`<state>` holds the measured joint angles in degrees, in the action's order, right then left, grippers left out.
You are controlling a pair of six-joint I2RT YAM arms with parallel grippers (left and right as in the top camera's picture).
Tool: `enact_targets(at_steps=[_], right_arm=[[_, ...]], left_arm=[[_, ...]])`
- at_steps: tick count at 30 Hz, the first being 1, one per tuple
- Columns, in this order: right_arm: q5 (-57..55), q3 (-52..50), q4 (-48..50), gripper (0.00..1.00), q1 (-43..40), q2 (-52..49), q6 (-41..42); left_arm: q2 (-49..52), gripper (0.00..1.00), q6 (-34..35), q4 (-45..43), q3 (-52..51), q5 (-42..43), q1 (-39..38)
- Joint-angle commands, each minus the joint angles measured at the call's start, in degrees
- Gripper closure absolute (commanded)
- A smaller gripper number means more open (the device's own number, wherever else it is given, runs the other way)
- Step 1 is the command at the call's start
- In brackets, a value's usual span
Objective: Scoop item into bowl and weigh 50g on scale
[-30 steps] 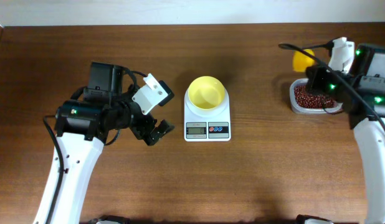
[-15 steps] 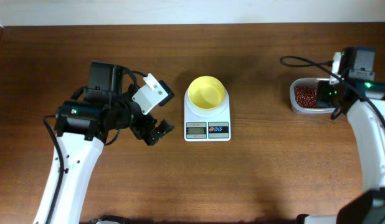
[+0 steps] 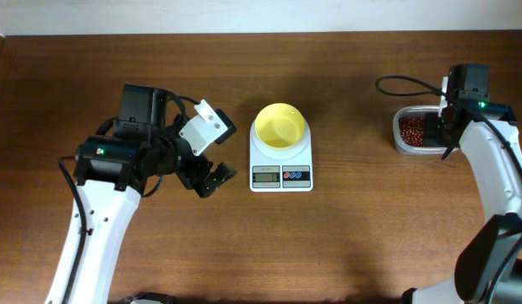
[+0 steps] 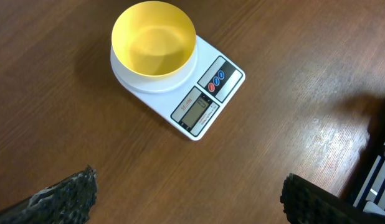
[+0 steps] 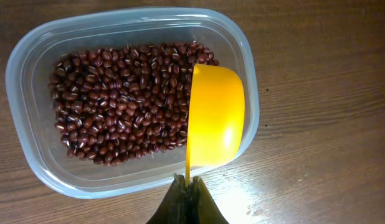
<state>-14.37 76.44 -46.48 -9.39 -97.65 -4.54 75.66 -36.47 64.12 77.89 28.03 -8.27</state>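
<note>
The right claw (image 5: 187,198) is seen pressed together on the thin handle of the yellow scoop (image 5: 216,115), clamped tight at the very end. Just ahead of it, the scoop's cup is turned on its side, its open face towards the beans (image 5: 118,106), which lie heaped in the clear tub (image 5: 30,62) directly below. Whether anything has been taken up cannot be told; the inside of the cup is hidden.

The scooping step is judged to be in hand, with nothing yet delivered. A dip into the heap is called for next, then a level carry across the worktop (image 4: 292,62).

The left claw (image 4: 186,202) is held wide apart, empty, touching nothing. Just ahead of it the bowl (image 4: 154,43) is seen bare on the scale (image 4: 208,93), well apart from the right claw.
</note>
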Motion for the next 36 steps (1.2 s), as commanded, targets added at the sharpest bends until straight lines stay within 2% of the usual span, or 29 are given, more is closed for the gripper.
enact_targets(at_steps=[1,5,14,21,32,36], right_arm=[[-1.3,0.7,0.2,0.96,0.1,-2.4,0.3],[1.0,0.7,0.2,0.96,0.1,-5.1,0.3],[15.2,0.7,0.2,0.96,0.0,-5.2,0.5],[17.5,0.7,0.2,0.96,-0.4,-5.2,3.0],[35.0,0.7,-0.6,0.96,-9.9,-5.2,3.9],[37.8,0.6,-1.3,0.96,-11.0,-5.2,4.0]], left_arm=[[0.3,0.01,-0.9,0.1,-0.2,0.0,0.2],[0.3,0.01,-0.9,0.1,-0.2,0.0,0.2],[0.3,0.01,-0.9,0.1,-0.2,0.0,0.2],[0.3,0.01,-0.9,0.1,-0.2,0.0,0.2],[0.3,0.02,-0.9,0.1,-0.2,0.0,0.2],[0.3,0.01,-0.9,0.1,-0.2,0.0,0.2]])
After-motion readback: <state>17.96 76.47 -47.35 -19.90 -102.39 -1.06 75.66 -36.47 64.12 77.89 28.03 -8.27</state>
